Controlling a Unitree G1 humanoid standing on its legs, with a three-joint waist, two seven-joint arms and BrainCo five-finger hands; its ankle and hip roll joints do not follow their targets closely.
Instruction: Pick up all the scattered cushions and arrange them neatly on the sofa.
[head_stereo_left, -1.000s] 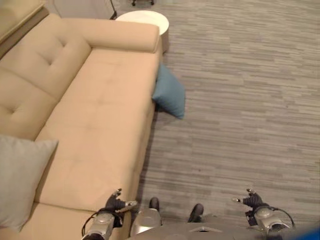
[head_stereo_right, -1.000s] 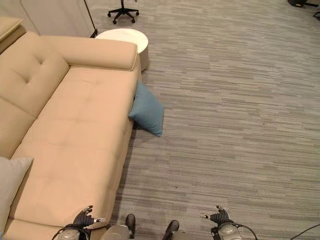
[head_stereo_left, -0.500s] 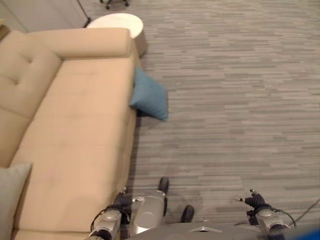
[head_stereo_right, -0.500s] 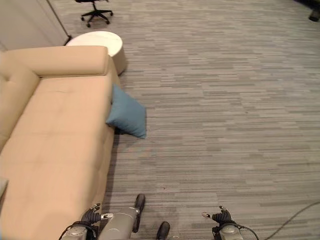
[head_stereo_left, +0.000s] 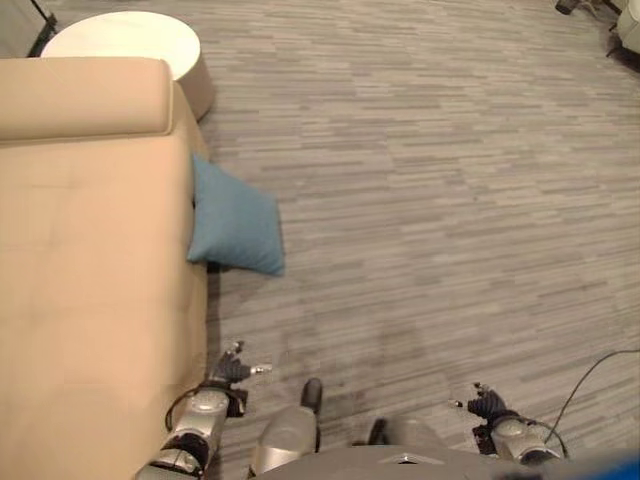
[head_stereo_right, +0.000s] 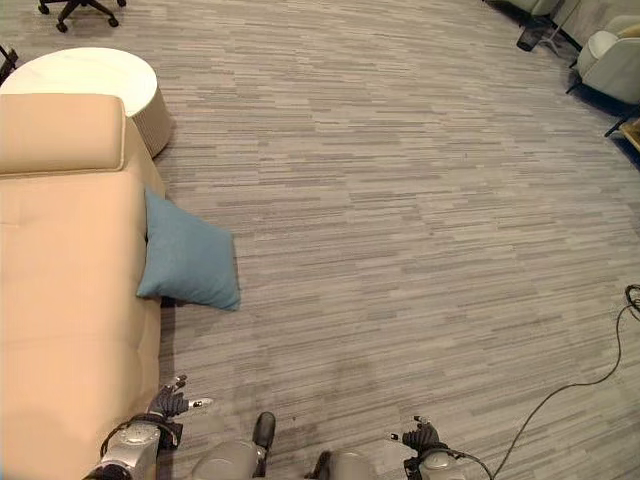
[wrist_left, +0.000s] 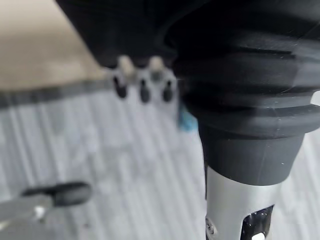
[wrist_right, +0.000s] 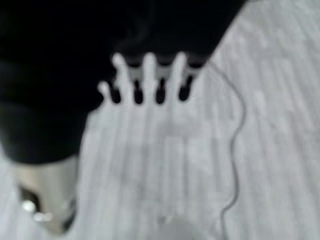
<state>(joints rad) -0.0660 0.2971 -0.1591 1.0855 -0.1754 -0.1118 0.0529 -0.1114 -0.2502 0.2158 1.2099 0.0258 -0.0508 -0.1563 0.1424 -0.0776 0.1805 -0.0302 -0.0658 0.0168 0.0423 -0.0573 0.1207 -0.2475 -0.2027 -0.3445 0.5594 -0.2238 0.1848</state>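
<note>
— What's the room like?
— Grey striped carpet (head_stereo_right: 400, 200), with a beige sofa (head_stereo_right: 60, 300) along the robot's left.
— And the hands?
— The left hand (head_stereo_left: 228, 372) hangs low beside the sofa's front edge, fingers loose and empty. The right hand (head_stereo_right: 420, 437) hangs over bare carpet, fingers straight, holding nothing.
— The cushion?
— A blue cushion (head_stereo_right: 188, 252) stands on the floor, leaning against the sofa's front, ahead of the left hand; a round white table (head_stereo_right: 85, 75) sits beyond the armrest

One cushion, one sofa, one table, two hands.
One blue cushion (head_stereo_left: 235, 220) shows, with one beige sofa (head_stereo_left: 90, 260), one round white table (head_stereo_left: 125, 40), one office chair (head_stereo_right: 80, 8), and two armchairs (head_stereo_right: 615, 60) partly seen at the far right.
</note>
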